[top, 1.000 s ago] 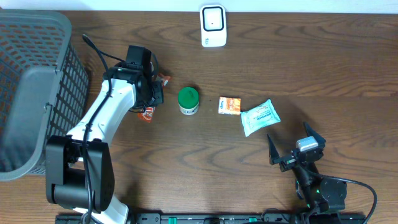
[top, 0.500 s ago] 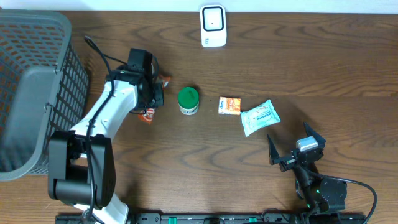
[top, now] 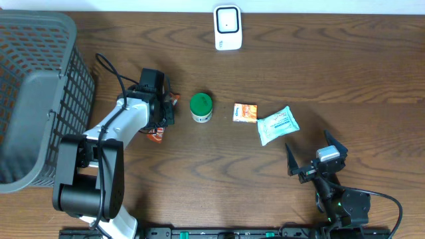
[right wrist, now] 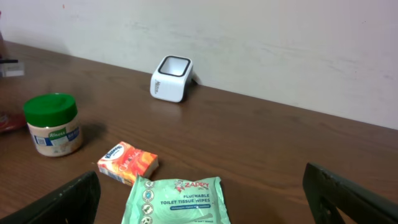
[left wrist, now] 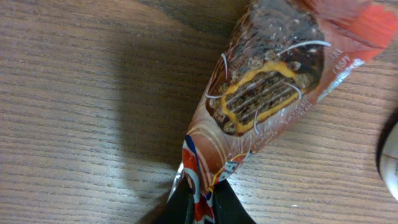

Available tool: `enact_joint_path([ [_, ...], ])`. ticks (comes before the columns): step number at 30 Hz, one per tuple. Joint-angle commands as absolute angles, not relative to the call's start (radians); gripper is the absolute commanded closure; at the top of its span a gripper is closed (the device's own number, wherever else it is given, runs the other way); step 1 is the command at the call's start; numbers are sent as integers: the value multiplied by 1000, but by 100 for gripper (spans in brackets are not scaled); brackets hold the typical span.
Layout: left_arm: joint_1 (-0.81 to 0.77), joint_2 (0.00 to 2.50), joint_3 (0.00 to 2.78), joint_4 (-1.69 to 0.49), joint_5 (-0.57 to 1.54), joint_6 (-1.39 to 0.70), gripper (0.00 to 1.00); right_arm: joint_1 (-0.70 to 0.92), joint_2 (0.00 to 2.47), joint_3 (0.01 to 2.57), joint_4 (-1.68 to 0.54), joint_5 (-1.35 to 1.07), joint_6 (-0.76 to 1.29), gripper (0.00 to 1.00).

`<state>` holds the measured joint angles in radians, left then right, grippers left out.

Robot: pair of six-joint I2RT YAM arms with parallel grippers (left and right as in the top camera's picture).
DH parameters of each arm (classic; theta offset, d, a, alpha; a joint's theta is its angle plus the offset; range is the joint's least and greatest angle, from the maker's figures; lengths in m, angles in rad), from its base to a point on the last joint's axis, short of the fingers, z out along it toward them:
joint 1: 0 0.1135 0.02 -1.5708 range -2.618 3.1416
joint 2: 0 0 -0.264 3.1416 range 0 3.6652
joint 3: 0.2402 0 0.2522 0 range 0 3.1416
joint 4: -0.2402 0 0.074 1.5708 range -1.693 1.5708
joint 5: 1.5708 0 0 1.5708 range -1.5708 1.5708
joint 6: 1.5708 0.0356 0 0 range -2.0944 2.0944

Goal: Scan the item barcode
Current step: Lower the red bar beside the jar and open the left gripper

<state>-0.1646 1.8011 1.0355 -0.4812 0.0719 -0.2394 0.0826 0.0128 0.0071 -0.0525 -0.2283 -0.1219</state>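
- Left gripper [left wrist: 199, 202] pinches the glossy red-brown snack wrapper [left wrist: 267, 81] by its crimped end, likely for setting down on the table.
- Right gripper [top: 312, 153], near right: fingers spread, empty.

The left pincer [left wrist: 202, 210] clamps the crimped end of a red-brown chocolate snack packet [left wrist: 267, 87], which slants up and right, casting a shadow on the wood-grain surface [left wrist: 68, 93].

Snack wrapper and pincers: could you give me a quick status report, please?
Left pincer shut on end of snack wrapper. Right pincer open, empty. Scanner on far side, path looks clear; green-lidded jar close beside wrapper.
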Motion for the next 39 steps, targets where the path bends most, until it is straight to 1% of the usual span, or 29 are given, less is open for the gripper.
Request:
enact_joint_path([
  [1, -165, 1812, 1015, -480, 58, -249, 93, 93, 11, 6, -56, -226, -128, 1],
  [13, -165, 1812, 918, -405, 59, -264, 93, 93, 11, 6, -56, -226, -128, 1],
  [36, -165, 1797, 920, -406, 59, -263, 92, 93, 11, 6, -56, -226, -128, 1],
  [37, -165, 1789, 922, -406, 59, -263, 85, 93, 11, 6, -56, -226, -128, 1],
  [39, -165, 1770, 926, -406, 59, -263, 59, 93, 11, 6, -56, -226, -128, 1],
])
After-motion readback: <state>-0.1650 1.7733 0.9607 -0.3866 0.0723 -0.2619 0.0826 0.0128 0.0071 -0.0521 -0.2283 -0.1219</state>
